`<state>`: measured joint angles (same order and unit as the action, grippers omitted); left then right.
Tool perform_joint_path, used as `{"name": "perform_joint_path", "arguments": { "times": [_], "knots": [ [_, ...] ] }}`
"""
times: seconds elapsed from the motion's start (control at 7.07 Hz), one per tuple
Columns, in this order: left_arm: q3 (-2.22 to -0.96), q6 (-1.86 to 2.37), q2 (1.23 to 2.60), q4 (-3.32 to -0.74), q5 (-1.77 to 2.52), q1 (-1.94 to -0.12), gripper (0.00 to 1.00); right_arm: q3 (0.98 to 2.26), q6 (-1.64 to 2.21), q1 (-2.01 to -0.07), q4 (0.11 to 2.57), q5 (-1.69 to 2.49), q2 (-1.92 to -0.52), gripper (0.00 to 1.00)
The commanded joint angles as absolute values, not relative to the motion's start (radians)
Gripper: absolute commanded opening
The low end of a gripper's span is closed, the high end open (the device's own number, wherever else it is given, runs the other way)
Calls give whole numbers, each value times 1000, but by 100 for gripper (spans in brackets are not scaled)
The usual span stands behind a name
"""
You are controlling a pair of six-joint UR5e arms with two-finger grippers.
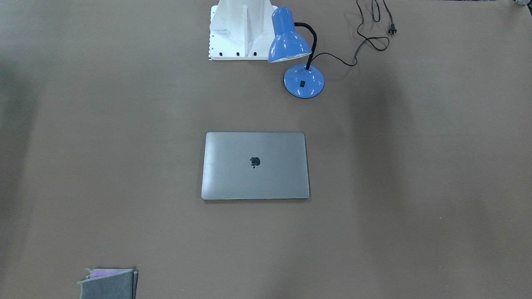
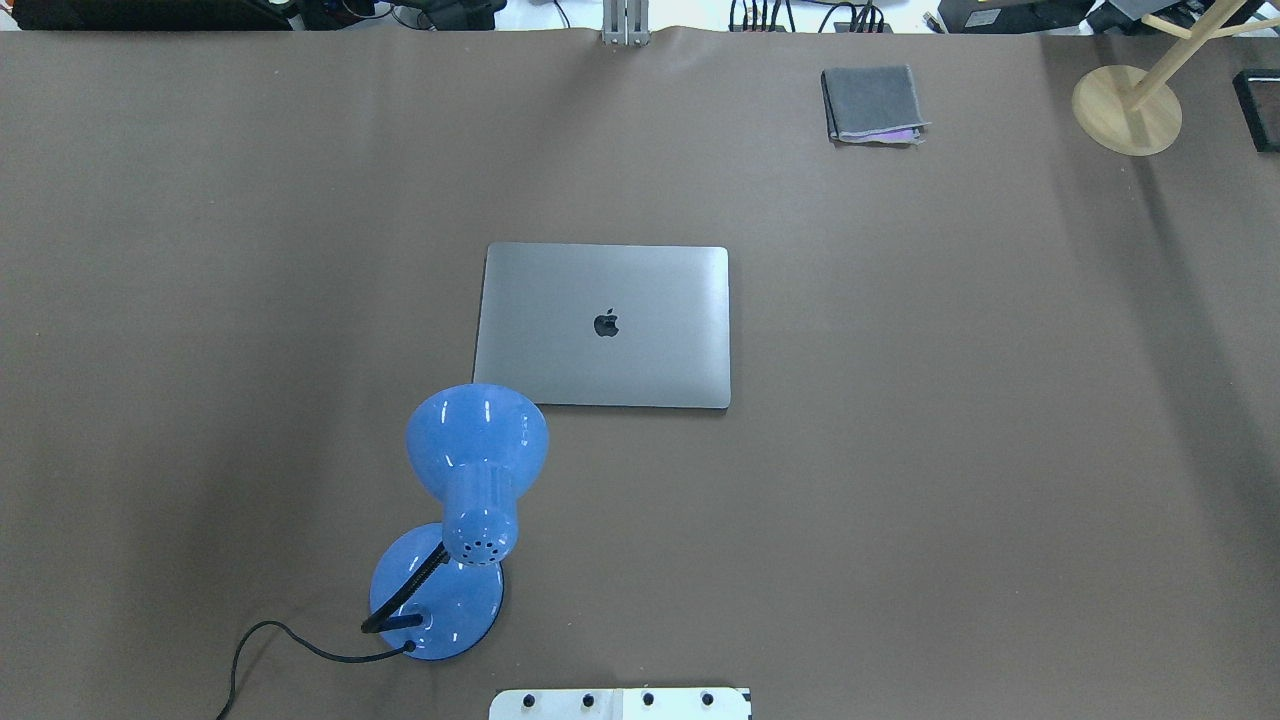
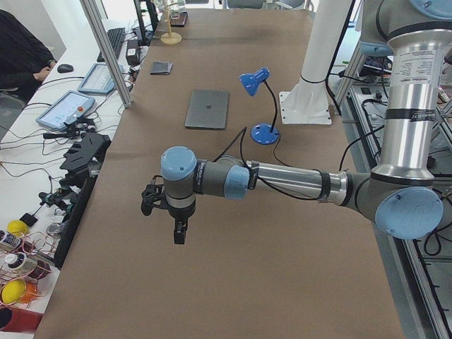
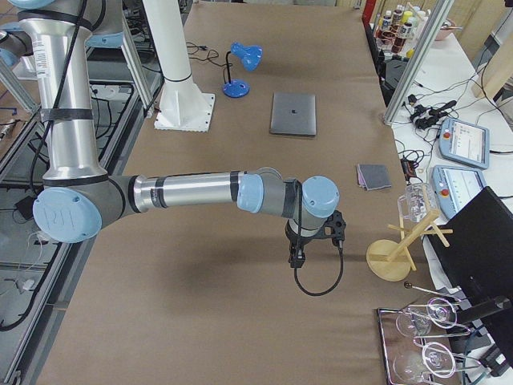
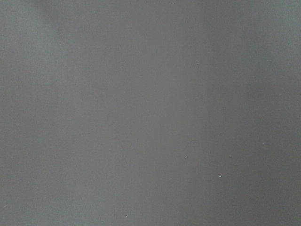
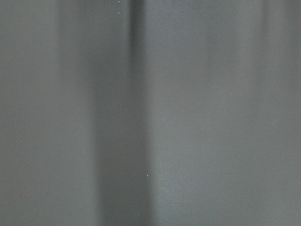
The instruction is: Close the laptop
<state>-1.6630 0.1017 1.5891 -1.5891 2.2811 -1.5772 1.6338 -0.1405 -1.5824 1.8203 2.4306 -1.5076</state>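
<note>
The space-grey laptop (image 1: pixel 255 165) lies flat in the middle of the brown table with its lid shut and the dark apple logo up. It also shows in the overhead view (image 2: pixel 604 325) and in both side views (image 3: pixel 207 108) (image 4: pixel 293 113). My left gripper (image 3: pixel 178 227) hangs over the table's left end, far from the laptop. My right gripper (image 4: pixel 298 255) hangs over the right end, also far from it. Both show only in the side views, so I cannot tell whether they are open or shut. The wrist views show only bare table.
A blue desk lamp (image 2: pixel 470 500) stands near the laptop's corner on my left, its cord (image 1: pixel 370 31) trailing on the table. A folded grey cloth (image 2: pixel 872 103) lies far right. A wooden stand (image 2: pixel 1128 108) is at the far right corner. The white robot base (image 1: pixel 241 31) stands at my edge.
</note>
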Motion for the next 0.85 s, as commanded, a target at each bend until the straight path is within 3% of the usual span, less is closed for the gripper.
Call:
{"name": "perform_joint_path", "arguments": {
  "times": [0.0,0.71],
  "knots": [
    [-1644,101,1586,-1591,2284,-1577,98,1632,-135,-1583,1821,2431,-1506,100],
    [-1641,101,1588,-1586,2277,-1577,98,1621,-135,-1582,1819,2430,-1497,100]
  ]
}}
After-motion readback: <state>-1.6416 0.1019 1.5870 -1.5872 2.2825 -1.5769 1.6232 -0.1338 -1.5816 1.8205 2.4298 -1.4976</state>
